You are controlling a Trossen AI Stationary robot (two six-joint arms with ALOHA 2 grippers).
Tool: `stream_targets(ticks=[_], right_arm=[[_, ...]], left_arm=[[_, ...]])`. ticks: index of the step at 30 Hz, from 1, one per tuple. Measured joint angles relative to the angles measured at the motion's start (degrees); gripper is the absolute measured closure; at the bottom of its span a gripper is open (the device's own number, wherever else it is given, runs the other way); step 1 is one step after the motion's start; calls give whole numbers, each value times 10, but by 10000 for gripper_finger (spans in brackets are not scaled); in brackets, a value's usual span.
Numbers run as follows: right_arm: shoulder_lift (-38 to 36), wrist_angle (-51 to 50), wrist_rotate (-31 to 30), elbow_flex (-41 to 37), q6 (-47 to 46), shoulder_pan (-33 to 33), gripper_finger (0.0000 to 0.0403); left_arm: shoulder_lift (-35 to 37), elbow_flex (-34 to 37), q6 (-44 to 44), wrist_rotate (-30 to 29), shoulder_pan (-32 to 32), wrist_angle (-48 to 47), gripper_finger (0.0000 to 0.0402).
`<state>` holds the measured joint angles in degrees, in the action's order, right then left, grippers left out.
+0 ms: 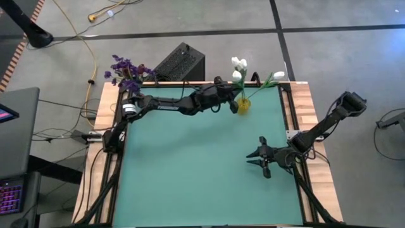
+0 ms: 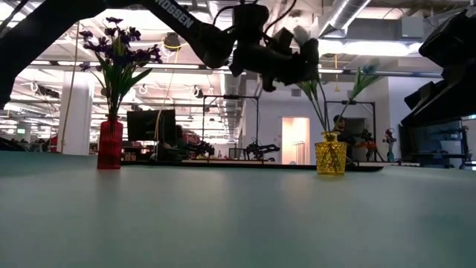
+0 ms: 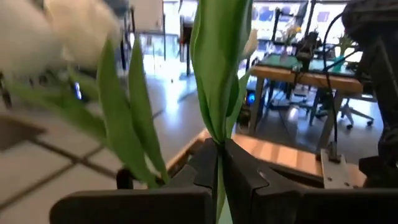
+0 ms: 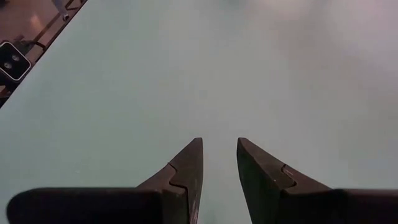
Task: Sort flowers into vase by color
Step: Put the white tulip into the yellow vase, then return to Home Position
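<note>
A yellow vase (image 1: 243, 105) (image 2: 331, 155) stands near the mat's far edge and holds white tulips (image 1: 239, 64) on green stems. A red vase (image 2: 110, 145) at the far left corner holds the purple blooms (image 1: 129, 69) (image 2: 115, 41). No red-pink tulips show. My left gripper (image 3: 219, 148) (image 2: 296, 63) has reached along the far edge to just above the yellow vase and is shut on a tulip stem. My right gripper (image 1: 260, 157) (image 4: 217, 149) hovers open over the mat's right part, touching nothing. My left gripper pinches a white tulip's green stem (image 3: 218, 163) between its two fingers, just below where the leaves (image 3: 214, 68) spread. The fingers come roughly level from the table's left, across the stem. The stem stands nearly upright and runs down into the yellow vase (image 2: 326, 123).
The teal mat (image 1: 190, 171) lies bare in the middle and near part. A black box (image 1: 180, 62) sits beyond the far edge, by the wooden frame (image 1: 304, 107). Cables lie on the floor to the left.
</note>
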<state>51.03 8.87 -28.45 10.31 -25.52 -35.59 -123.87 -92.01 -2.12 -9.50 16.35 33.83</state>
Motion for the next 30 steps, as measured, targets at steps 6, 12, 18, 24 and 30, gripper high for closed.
stream_targets(ticks=[6, 12, 18, 24, 30], right_arm=[[0, 13, -1, 0, 0, 0, 278], [0, 31, -1, 0, 0, 0, 278], [0, 38, 0, 0, 0, 0, 278], [0, 33, 0, 13, 3, 0, 278], [0, 31, 2, 37, 45, 1, 278]], left_arm=[[0, 0, -80, 36, 16, -58, 353], [0, 0, -93, 102, 29, -90, 272], [10, 0, -96, 138, 32, -141, 197], [57, -33, -58, 138, 31, -311, 164], [83, -100, -19, 62, 20, -552, 162]])
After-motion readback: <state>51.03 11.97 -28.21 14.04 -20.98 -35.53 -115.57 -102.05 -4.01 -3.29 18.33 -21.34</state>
